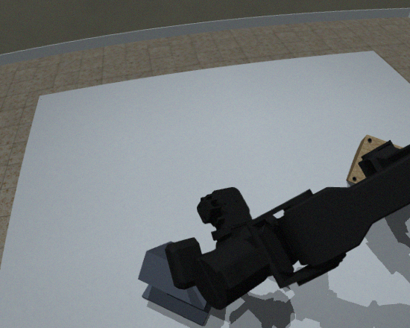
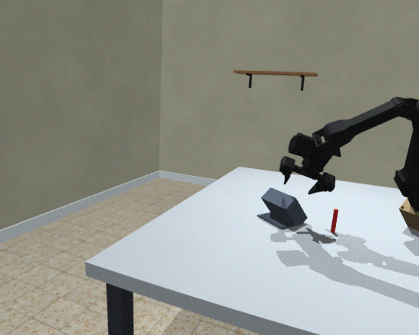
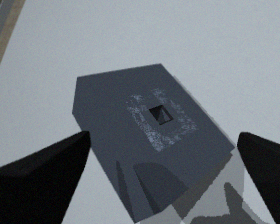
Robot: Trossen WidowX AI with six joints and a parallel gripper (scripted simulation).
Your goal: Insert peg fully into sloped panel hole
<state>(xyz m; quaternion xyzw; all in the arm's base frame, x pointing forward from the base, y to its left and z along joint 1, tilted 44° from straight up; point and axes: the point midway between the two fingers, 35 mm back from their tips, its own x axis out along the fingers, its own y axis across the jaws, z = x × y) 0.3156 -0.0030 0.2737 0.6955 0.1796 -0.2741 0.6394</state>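
Observation:
The dark grey sloped panel (image 1: 155,269) (image 2: 285,207) (image 3: 116,115) stands on the white table (image 1: 136,149) (image 2: 215,259). Its square hole (image 3: 161,114) shows near the middle of the wrist view, with a lighter scuffed patch around it. My gripper (image 2: 299,186) (image 3: 164,138) is open and empty. It hangs a little above the panel and points down at its sloped face, with one finger on each side of it in the wrist view. The red peg (image 2: 334,221) stands upright on the table to the right of the panel, apart from my fingers. In the top view my arm (image 1: 322,220) hides the peg.
The arm's wooden base mount (image 1: 360,158) (image 2: 417,218) sits at the table's right side. A wooden shelf (image 2: 274,72) hangs on the far wall. The table edge runs along the front and left in the exterior view, with tiled floor (image 2: 43,274) below.

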